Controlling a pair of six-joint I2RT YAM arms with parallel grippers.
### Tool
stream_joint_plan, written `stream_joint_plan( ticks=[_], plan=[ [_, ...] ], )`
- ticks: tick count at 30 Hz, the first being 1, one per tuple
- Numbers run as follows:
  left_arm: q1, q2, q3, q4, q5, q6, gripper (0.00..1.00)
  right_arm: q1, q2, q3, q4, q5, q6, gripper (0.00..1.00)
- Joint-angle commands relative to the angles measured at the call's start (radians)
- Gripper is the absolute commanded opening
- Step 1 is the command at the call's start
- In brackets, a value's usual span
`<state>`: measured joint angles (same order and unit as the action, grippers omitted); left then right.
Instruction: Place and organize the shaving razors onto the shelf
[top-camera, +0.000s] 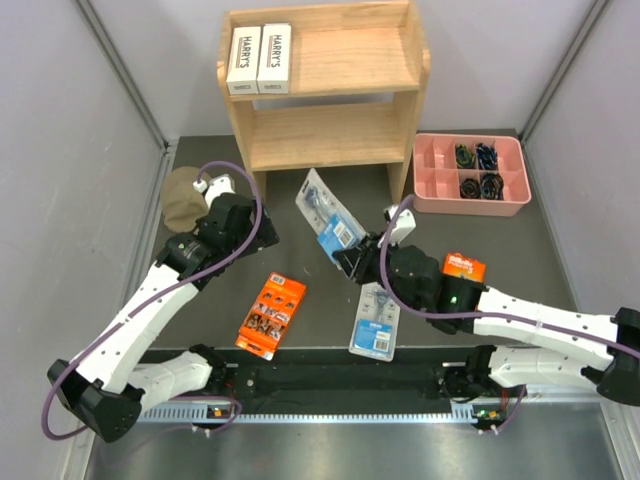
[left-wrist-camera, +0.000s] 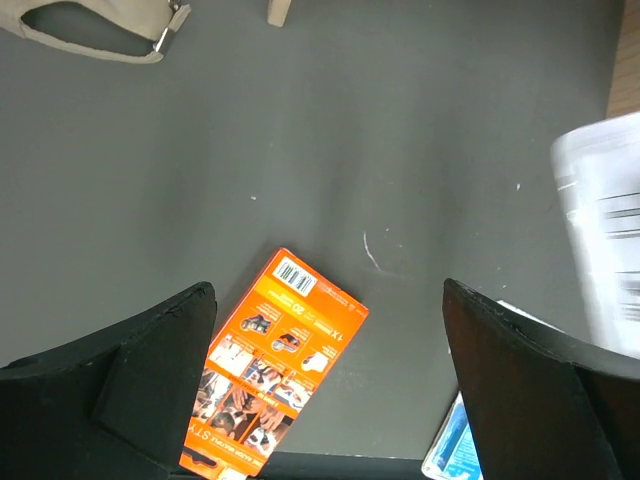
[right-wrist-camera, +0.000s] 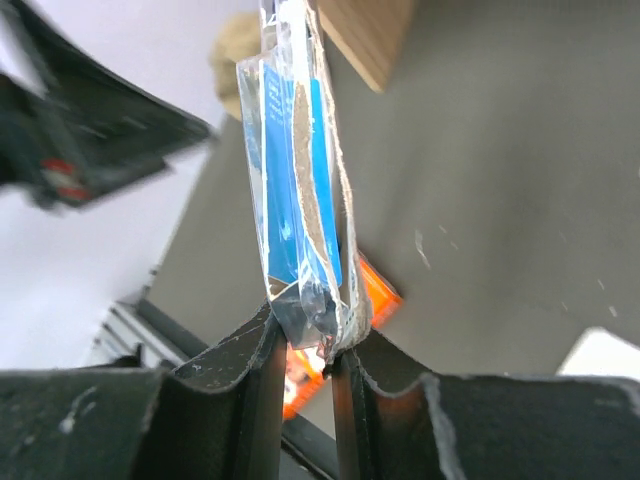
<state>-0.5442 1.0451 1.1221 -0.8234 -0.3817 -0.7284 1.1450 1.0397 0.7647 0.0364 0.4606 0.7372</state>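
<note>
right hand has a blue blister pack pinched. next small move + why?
Probably carry it forward onto the top tier of the shelf. The right hand is shut on one end of the blister pack, lifted, just in front of the shelf. That tier's right looks bare, while two HARRY'S boxes fill its left.

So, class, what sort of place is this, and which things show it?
Probably a robot test cell staged like a shop-stocking job: the left arm and right arm bolted at the edge of a table, plain grey panels walling it in, and a wooden shelf holding two Harry's boxes.
</note>
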Motion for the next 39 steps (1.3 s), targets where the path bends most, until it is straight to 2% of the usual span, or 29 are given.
stream_joint_plan(
  ticks=[1, 6, 14, 22, 26, 33, 39],
  plan=[
    [-0.003, -0.010, -0.016, 0.015, 0.000, 0.023, 0.99, 0.009, -0.038, 0.157, 0.017, -0.031, -0.116, 0.04],
    [-0.003, -0.017, -0.045, 0.030, 0.001, 0.020, 0.99, 0.001, 0.000, 0.306, -0.010, -0.022, -0.223, 0.04],
    [-0.003, -0.027, -0.076, 0.043, 0.014, 0.017, 0.99, -0.129, 0.124, 0.596, -0.066, -0.197, -0.306, 0.04],
    [-0.003, -0.031, -0.091, 0.038, 0.017, 0.017, 0.99, -0.295, 0.269, 0.875, -0.131, -0.382, -0.289, 0.04],
    [-0.003, -0.039, -0.096, 0.030, 0.010, 0.017, 0.99, -0.364, 0.341, 0.949, -0.127, -0.456, -0.243, 0.04],
    [-0.003, -0.037, -0.116, 0.026, 0.010, 0.017, 0.99, -0.413, 0.446, 1.094, -0.159, -0.499, -0.223, 0.03],
    [-0.003, -0.037, -0.125, 0.029, 0.017, 0.017, 0.99, -0.441, 0.502, 1.153, -0.153, -0.504, -0.174, 0.02]
  ],
)
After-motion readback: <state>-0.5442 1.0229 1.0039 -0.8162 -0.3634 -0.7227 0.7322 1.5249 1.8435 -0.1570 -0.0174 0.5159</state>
